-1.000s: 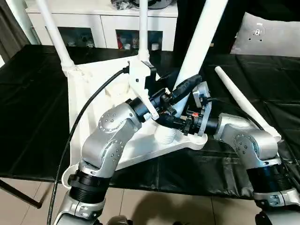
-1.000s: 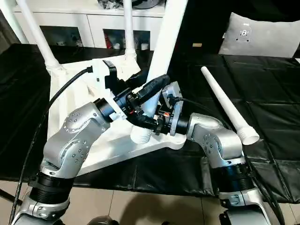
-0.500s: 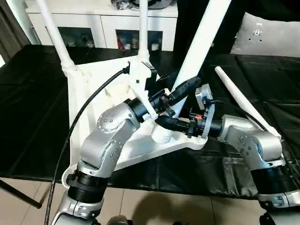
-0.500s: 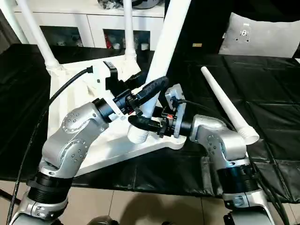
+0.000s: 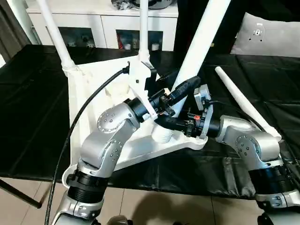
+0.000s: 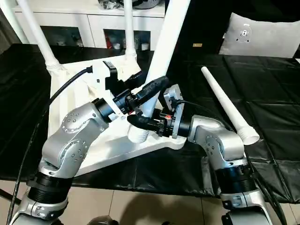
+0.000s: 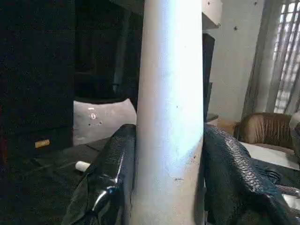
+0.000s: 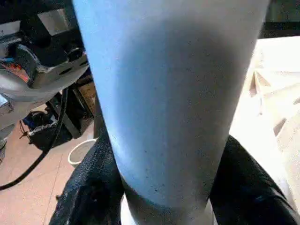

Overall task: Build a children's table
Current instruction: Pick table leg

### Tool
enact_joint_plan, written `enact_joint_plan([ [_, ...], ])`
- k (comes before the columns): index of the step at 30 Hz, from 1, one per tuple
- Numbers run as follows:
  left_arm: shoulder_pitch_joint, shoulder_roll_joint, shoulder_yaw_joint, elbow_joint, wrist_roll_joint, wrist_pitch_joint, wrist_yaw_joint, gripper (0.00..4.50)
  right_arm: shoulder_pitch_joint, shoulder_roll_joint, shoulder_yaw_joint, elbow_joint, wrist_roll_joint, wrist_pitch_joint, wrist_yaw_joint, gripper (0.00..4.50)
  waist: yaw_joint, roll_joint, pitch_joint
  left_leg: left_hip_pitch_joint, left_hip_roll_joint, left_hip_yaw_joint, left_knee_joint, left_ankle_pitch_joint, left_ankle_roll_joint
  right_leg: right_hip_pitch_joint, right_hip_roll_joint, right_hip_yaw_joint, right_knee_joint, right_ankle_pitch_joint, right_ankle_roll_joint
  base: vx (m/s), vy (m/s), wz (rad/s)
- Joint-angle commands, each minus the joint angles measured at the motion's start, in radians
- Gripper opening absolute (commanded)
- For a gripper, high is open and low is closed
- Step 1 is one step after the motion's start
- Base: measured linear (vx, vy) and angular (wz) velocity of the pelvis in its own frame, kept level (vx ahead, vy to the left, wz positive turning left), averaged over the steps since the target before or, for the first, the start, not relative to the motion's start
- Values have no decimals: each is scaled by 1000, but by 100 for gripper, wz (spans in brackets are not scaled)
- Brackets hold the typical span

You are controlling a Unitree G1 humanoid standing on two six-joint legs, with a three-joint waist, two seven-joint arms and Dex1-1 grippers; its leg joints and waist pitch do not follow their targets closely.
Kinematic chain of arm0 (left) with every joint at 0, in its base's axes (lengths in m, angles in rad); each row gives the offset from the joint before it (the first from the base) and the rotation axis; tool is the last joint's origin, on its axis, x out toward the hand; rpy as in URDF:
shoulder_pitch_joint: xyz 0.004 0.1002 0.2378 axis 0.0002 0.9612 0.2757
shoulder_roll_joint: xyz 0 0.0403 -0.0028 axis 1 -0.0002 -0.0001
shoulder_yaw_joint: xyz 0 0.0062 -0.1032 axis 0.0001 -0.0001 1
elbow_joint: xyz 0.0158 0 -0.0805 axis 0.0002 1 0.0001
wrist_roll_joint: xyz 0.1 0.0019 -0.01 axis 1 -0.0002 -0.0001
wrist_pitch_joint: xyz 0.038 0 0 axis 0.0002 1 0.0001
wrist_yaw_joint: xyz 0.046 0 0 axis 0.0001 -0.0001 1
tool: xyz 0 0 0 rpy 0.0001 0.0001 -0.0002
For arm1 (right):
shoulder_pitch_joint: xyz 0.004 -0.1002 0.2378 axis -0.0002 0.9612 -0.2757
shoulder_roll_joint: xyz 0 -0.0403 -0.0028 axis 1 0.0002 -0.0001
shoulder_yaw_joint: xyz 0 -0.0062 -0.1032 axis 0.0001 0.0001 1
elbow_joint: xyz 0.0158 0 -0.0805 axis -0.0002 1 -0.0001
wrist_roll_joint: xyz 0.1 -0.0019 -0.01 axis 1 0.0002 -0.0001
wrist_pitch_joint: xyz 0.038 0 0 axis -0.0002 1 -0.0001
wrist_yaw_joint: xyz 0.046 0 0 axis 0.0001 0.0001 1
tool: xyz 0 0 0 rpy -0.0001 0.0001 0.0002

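The white table top [image 5: 93, 93] lies upside down on the black-covered surface, ribbed underside up. Two legs [image 5: 58, 37] [image 5: 143, 28] stand in its far corner sockets. A third leg [image 5: 201, 42] leans up and to the right from the near right corner, its ribbed foot [image 5: 164, 136] at the socket. My left gripper [image 5: 185, 86] is shut on this leg above my right gripper [image 5: 164, 124], which is shut on it just over the foot. In the wrist views black fingers [image 7: 117, 173] [image 8: 89, 187] press both sides of the leg [image 7: 171, 117]. A fourth leg [image 5: 243, 105] lies loose at the right.
A white cabinet [image 5: 103, 23] with shelves stands behind the work surface. A grey pillow [image 5: 267, 33] rests at the back right. A black cable [image 5: 79, 126] loops from my left arm over the table top. The surface's front edge runs just below my forearms.
My right wrist has turned and shifted slightly around the leg's lower end, and the held leg leans a touch more to the right. The left gripper keeps its hold.
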Motion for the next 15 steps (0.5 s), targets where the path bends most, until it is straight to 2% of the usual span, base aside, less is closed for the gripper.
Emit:
enact_joint_plan([
  [1, -3, -7, 1, -15, -7, 0, -1, 180, -8, -3, -19, 19, 2, -9, -6, 198, 0, -12, -82, 3, 64, -25, -63, -78, 58, 68, -91, 68, -76, -354, -5, 0, 0, 0],
  [3, -4, -16, 11, -13, -8, 5, 19, 180, -8, -3, -19, 21, 0, -11, -7, 196, -1, -13, -82, 2, 63, -24, -63, -80, 57, 68, -90, 68, -75, -354, -5, 0, 0, 0],
  [4, -2, -18, 17, -20, -38, 25, 5, 180, -9, -3, -19, 24, -2, -14, -8, 195, -1, -13, -81, 2, 62, -23, -62, -80, 58, 68, -91, 68, -76, -358, -5, 0, 0, 0],
  [6, -1, -19, 18, -29, -59, 39, -8, 236, -10, -3, -19, 26, -4, -16, -8, 194, 0, -12, -81, 2, 62, -24, -63, -79, 58, 68, -91, 68, -77, -362, -6, 0, 0, 0],
  [7, 6, -21, 14, -54, -107, 67, -39, 250, -11, -3, -16, 33, -10, -17, -13, 193, 0, -13, -82, 2, 63, -24, -62, -78, 56, 68, -92, 68, -74, -360, -9, 0, 0, 0],
  [9, 14, -18, 2, -81, -138, 85, -67, 253, -13, -3, -13, 42, -19, -15, -23, 193, 0, -13, -82, 3, 64, -24, -63, -78, 56, 67, -93, 69, -75, -359, -15, 0, 0, 0],
  [10, 19, -15, -5, -92, -143, 87, -78, 280, -15, -3, -11, 49, -26, -14, -31, 193, 0, -12, -82, 2, 65, -24, -63, -79, 58, 67, -92, 69, -74, -354, -20, 0, 0, 0],
  [15, 27, -4, -34, -113, -160, 108, -117, 312, -16, 3, -9, 66, -39, -13, -57, 190, 1, -11, -80, 5, 65, -22, -63, -80, 54, 65, -93, 72, -76, -362, -31, 0, 0, 0],
])
